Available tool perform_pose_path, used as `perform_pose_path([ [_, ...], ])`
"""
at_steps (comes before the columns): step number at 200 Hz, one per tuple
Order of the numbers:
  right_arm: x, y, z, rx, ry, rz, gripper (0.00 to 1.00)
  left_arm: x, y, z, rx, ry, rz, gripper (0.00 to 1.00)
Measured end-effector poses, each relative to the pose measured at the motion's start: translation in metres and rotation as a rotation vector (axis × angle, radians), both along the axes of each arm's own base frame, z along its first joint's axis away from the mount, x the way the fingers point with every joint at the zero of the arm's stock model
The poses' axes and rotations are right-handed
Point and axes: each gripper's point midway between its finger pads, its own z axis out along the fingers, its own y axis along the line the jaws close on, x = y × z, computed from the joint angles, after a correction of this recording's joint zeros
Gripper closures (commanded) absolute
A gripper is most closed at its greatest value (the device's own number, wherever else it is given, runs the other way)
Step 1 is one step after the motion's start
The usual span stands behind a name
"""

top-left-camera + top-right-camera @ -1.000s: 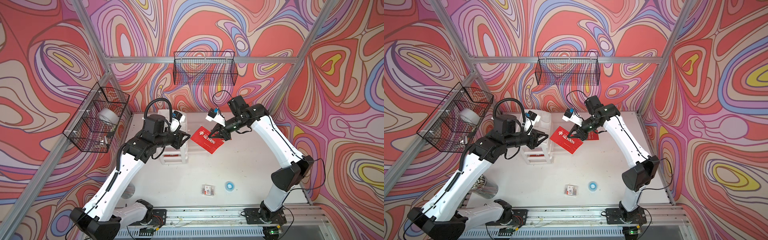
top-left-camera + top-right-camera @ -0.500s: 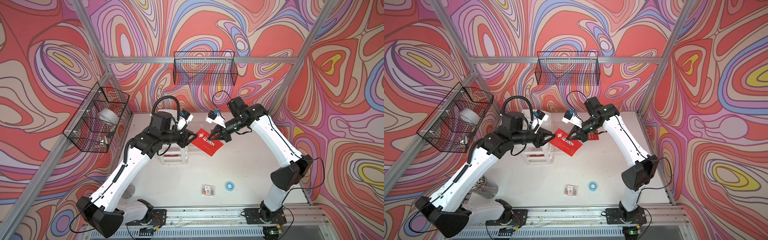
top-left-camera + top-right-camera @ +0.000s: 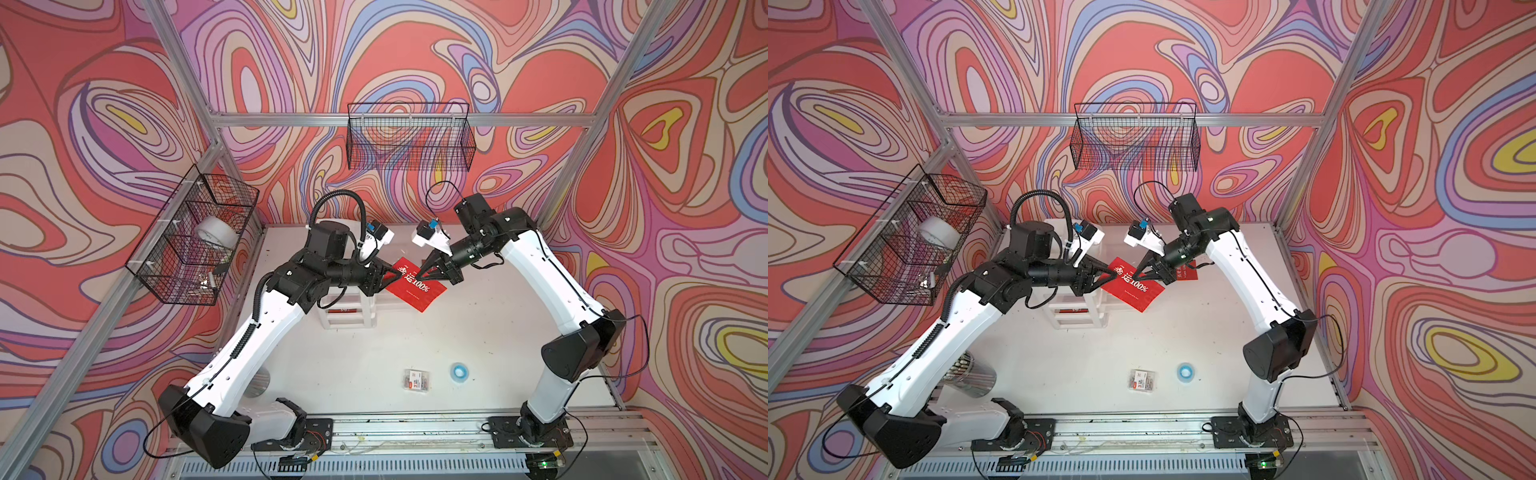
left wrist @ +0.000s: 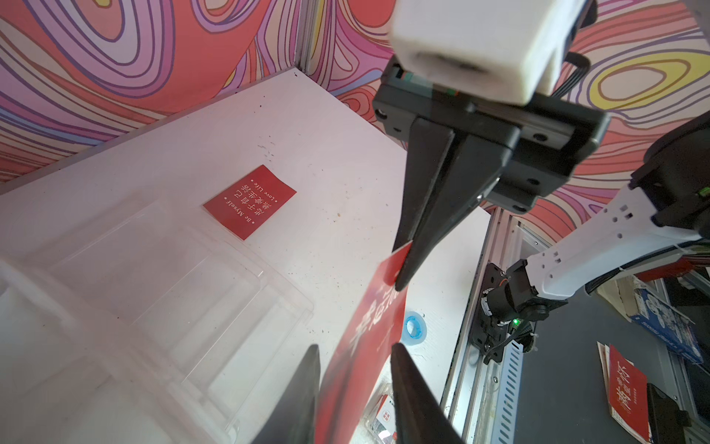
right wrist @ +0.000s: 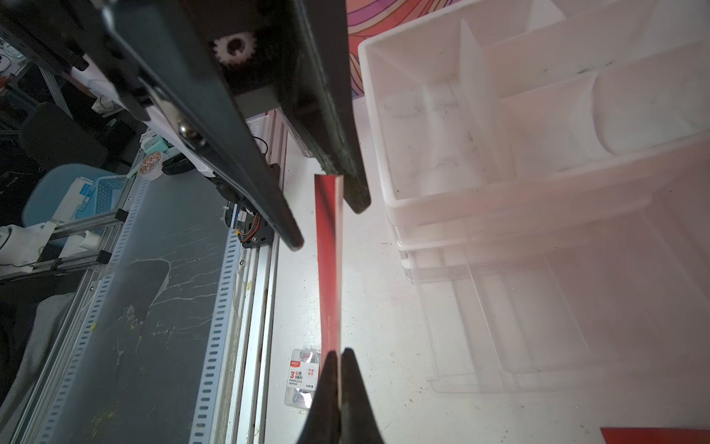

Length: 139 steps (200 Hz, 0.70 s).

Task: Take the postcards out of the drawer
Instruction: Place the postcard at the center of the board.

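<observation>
In both top views the "100%" postcard [image 3: 417,288] is seen lifted clear of the table, just beside the white drawer unit [image 3: 349,323]. It is pinched at one end by the right gripper [image 3: 420,276], whose jaws are pressed together on it. The left gripper [image 3: 395,275] is set at the opposite end with its jaws parted. A second postcard [image 3: 1185,272] lies on the table, partly hidden behind the right gripper. A red strip [image 3: 1073,310] is seen inside the drawer unit. It is judged to be a third postcard not yet taken out, though too little is shown to be sure.

In the left wrist view the second postcard [image 4: 249,202] is shown flat on the table, lettering up, apart from the clear drawer [image 4: 173,292]. That drawer is pulled out and nothing is seen in it. The "100%" postcard [image 4: 365,338] runs between the left gripper's fingers [image 4: 413,399], which stand spread on either side. Whether they touch it cannot be told.

In the right wrist view the held card is seen edge-on [image 5: 329,269], nipped between the right gripper's closed fingertips [image 5: 347,369]. Its far end sits within the spread left fingers [image 5: 351,180], just beside one.

The task is judged to be partly done. One card is laid out, one is out and in the grip, and probably one is left.
</observation>
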Motion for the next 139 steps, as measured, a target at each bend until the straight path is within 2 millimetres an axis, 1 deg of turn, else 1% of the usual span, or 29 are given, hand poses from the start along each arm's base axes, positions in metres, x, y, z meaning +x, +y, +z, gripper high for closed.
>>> perform_pose_path([
  [35, 0.000, 0.000, -0.003, -0.003, 0.007, -0.001, 1.00, 0.000, -0.002, -0.001, 0.004, 0.002, -0.008, 0.78],
  [72, 0.000, -0.002, -0.006, -0.009, 0.017, -0.003, 1.00, 0.002, -0.003, -0.007, 0.014, 0.021, -0.011, 0.86],
  [83, 0.000, -0.002, -0.008, -0.011, 0.019, -0.003, 1.00, 0.002, -0.004, -0.009, 0.018, 0.028, -0.010, 0.90],
  [109, 0.000, -0.003, -0.011, -0.014, 0.024, -0.002, 1.00, 0.003, -0.004, -0.012, 0.024, 0.036, -0.012, 0.96],
  [139, 0.001, -0.003, -0.013, -0.016, 0.027, -0.003, 1.00, 0.002, -0.005, -0.013, 0.027, 0.041, -0.018, 1.00],
])
